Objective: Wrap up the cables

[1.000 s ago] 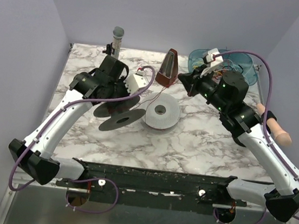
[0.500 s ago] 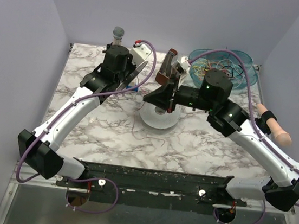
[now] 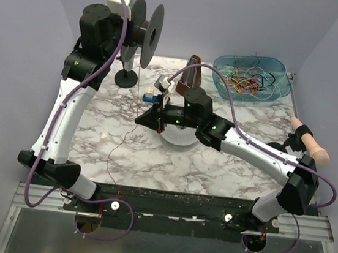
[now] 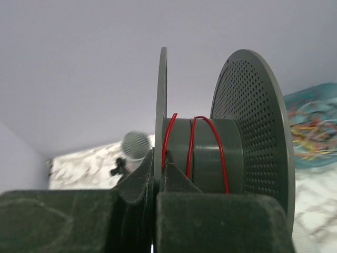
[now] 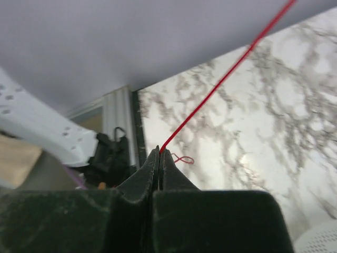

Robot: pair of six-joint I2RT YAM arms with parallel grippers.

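My left gripper [image 3: 131, 30] is raised high at the back left, shut on one flange of a dark grey spool [image 3: 147, 30]. In the left wrist view my gripper [image 4: 159, 161] clamps the thin flange [image 4: 161, 95], and a red cable [image 4: 197, 142] is looped round the hub. The cable [image 3: 136, 98] hangs straight down from the spool to my right gripper [image 3: 139, 121], which is shut on it well above the table. In the right wrist view my gripper [image 5: 159, 152] pinches the taut red cable [image 5: 226, 79]; its loose tail [image 5: 183, 158] lies on the marble.
A teal basket [image 3: 226, 65] with a multicoloured cable tangle [image 3: 248, 82] stands back right. A white spool [image 3: 183, 139] lies under my right arm. A metronome [image 3: 193, 68] and a microphone stand [image 3: 126, 78] stand at the back. A wooden-handled tool [image 3: 310, 142] lies far right.
My left arm has lifted the grey spool from near the table to high at the back left. My right gripper has swung left from near the basket and now pinches the cable.
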